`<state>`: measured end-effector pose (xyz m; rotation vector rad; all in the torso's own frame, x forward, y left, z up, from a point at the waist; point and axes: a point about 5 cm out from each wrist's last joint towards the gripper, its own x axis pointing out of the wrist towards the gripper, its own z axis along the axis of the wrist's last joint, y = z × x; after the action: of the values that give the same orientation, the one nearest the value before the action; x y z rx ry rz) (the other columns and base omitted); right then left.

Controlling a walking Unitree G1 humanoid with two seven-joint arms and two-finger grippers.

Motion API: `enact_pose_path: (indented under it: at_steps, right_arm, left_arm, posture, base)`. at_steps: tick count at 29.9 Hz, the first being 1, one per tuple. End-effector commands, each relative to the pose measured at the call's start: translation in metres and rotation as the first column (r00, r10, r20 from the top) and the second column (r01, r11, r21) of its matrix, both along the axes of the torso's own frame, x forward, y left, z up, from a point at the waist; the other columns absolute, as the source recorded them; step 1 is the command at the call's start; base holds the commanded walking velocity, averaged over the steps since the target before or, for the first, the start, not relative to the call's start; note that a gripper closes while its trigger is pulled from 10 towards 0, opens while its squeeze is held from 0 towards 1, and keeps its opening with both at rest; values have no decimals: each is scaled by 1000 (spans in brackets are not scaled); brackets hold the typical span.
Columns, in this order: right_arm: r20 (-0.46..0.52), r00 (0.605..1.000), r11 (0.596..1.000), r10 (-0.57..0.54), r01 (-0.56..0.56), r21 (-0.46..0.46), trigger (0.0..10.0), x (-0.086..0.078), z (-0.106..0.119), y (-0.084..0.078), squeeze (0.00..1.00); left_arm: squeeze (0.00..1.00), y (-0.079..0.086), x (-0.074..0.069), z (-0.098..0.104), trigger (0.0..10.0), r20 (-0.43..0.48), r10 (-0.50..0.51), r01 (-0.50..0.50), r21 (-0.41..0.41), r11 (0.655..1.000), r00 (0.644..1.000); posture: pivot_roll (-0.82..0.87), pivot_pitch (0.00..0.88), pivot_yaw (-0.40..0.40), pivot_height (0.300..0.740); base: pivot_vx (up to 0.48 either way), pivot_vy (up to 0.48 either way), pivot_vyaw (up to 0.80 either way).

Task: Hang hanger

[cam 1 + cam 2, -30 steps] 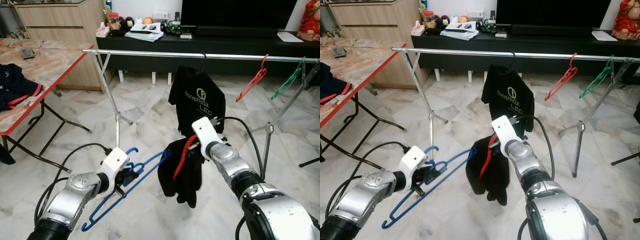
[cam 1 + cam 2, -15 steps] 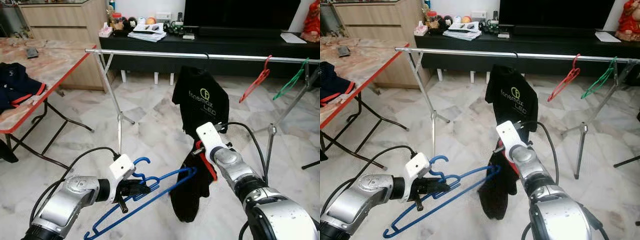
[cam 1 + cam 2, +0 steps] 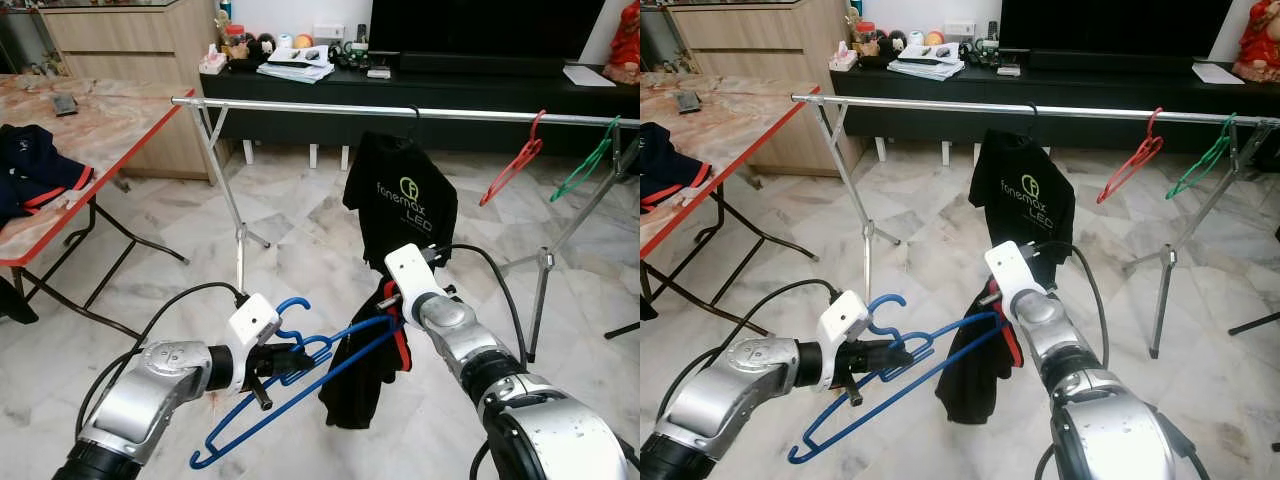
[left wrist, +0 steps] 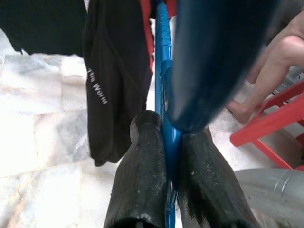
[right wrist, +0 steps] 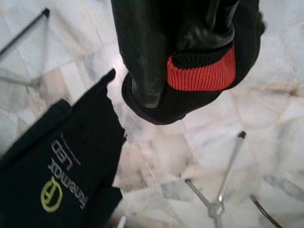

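Blue hanger: clamped in left gripper, low before the rail. Black garment: pinched by right gripper, not yet threaded. Hanging on rail not yet done.

Two jointed arms of brushed silver metal, the left arm and the right arm, each carry a white boxy wrist block, trailing looped black cables. Matte, scuffed long black fingers end them.
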<state>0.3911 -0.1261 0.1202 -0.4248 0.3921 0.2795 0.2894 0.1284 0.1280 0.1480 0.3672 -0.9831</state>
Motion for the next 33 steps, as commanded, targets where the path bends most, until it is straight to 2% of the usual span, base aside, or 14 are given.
enact_pose_path:
  at_steps: [1, 10, 15, 18, 23, 33]
  right_arm:
    - [48, 999, 999, 7, -8, 33, 10000, 7, 16, 5, 0]
    - [60, 998, 999, 6, -9, 37, 10000, 8, 20, 7, 0]
    - [59, 998, 999, 6, -8, 37, 10000, 8, 19, 7, 0]
    - [57, 998, 999, 0, -1, 33, 10000, 8, 18, 5, 0]
    - [50, 999, 1000, -7, 6, 21, 10000, 7, 15, 0, 0]
    - [43, 999, 1000, -21, 21, -6, 10000, 5, 12, -7, 0]
  left_arm:
    - [0, 3, 3, 2, 10000, 21, 24, -24, 31, 999, 1000]
    - [0, 6, 11, -4, 10000, 18, 116, -117, 95, 989, 993]
    - [0, 12, 20, -8, 10000, 20, 235, -236, 121, 964, 972]
    - [0, 17, 21, -10, 10000, 24, 257, -258, 147, 955, 966]
    - [0, 24, 23, -10, 10000, 41, 304, -307, 145, 941, 952]
    - [0, 26, 27, -10, 10000, 61, 331, -336, 154, 929, 942]
  posture:
    - [94, 69, 10, 740]
    - [93, 69, 7, 740]
    - [94, 69, 6, 740]
    - [94, 69, 5, 740]
    - [93, 70, 3, 740]
    - [91, 66, 4, 740]
  base:
    - [0, 0, 0]
    - [0, 0, 0]
    - [0, 0, 0]
    - [0, 0, 0]
    - [0, 0, 0]
    - [0, 0, 0]
